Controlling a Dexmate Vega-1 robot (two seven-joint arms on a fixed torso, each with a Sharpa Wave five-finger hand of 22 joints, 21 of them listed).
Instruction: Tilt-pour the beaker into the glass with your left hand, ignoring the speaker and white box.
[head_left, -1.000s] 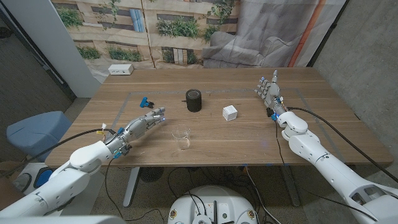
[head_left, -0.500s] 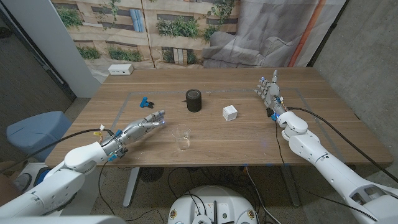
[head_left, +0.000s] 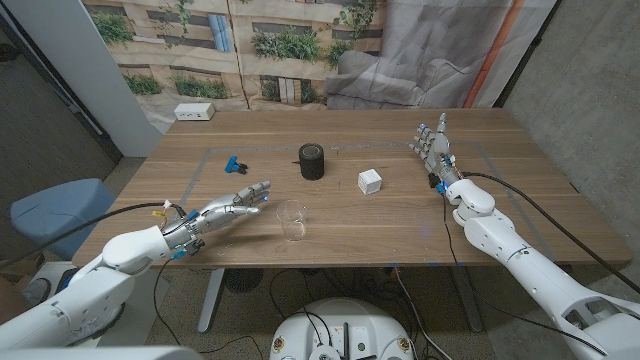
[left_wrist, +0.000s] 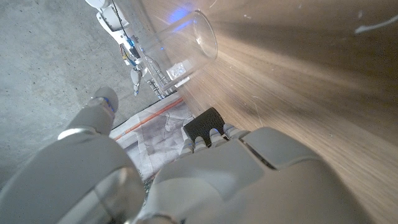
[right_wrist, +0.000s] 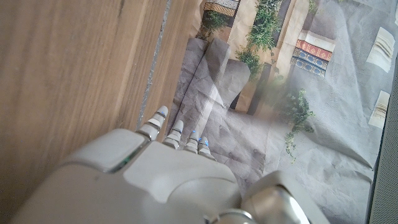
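A clear empty glass vessel (head_left: 291, 220) stands upright near the table's front edge; I cannot tell whether it is the beaker or the glass. My left hand (head_left: 236, 206) hovers just to its left, fingers stretched toward it and apart, holding nothing and not touching it. In the left wrist view the same vessel (left_wrist: 188, 42) shows beyond my left hand (left_wrist: 205, 180). My right hand (head_left: 434, 146) stands upright at the table's right side with its fingers spread and nothing in it, far from the vessel. The right wrist view shows the back of that right hand (right_wrist: 149, 180).
A black speaker (head_left: 312, 161) and a small white box (head_left: 370, 181) stand behind the vessel at mid-table. A small blue object (head_left: 234, 163) lies behind my left hand. A white block (head_left: 195, 112) sits at the far left edge of the wooden table (head_left: 400, 215).
My left hand has drifted a little toward the table's front and lower, its fingertips ending closer to the clear vessel. The vessel and my right hand have not moved.
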